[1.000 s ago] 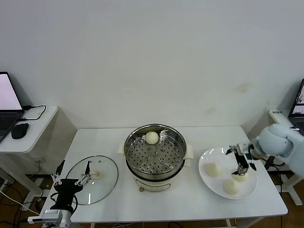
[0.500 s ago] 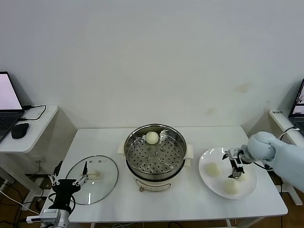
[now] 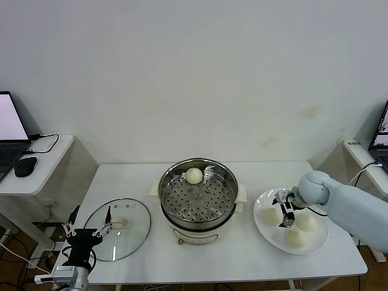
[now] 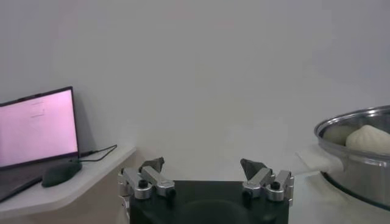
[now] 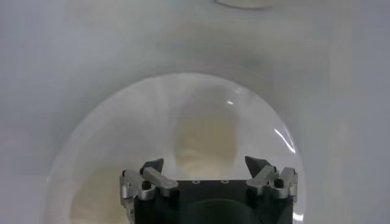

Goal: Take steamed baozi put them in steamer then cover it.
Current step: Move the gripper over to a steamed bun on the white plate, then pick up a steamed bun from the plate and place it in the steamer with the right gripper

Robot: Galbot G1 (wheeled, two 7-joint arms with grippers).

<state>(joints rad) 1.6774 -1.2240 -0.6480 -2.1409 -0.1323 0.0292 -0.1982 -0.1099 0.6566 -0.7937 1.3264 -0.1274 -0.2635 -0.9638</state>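
The steel steamer (image 3: 197, 195) stands mid-table with one baozi (image 3: 193, 176) at the back of its perforated tray. Three baozi lie on the white plate (image 3: 265, 197) at the right: left (image 3: 270, 215), right (image 3: 305, 222), front (image 3: 295, 238). My right gripper (image 3: 283, 211) is open and low over the plate, just right of the left baozi. In the right wrist view that baozi (image 5: 204, 137) lies just ahead of the open gripper (image 5: 204, 163), not gripped. The glass cover (image 3: 117, 221) lies flat at the left. My left gripper (image 3: 88, 233) is open and empty at its left edge.
A side table at the far left carries a laptop (image 3: 9, 130) and a mouse (image 3: 25, 166). The left wrist view shows the open left gripper (image 4: 203, 164), the laptop (image 4: 36, 125), and the steamer's rim (image 4: 356, 152) with its baozi (image 4: 368, 139).
My right gripper has moved left across the plate, from above the right baozi to beside the left one. The left arm has hardly moved.
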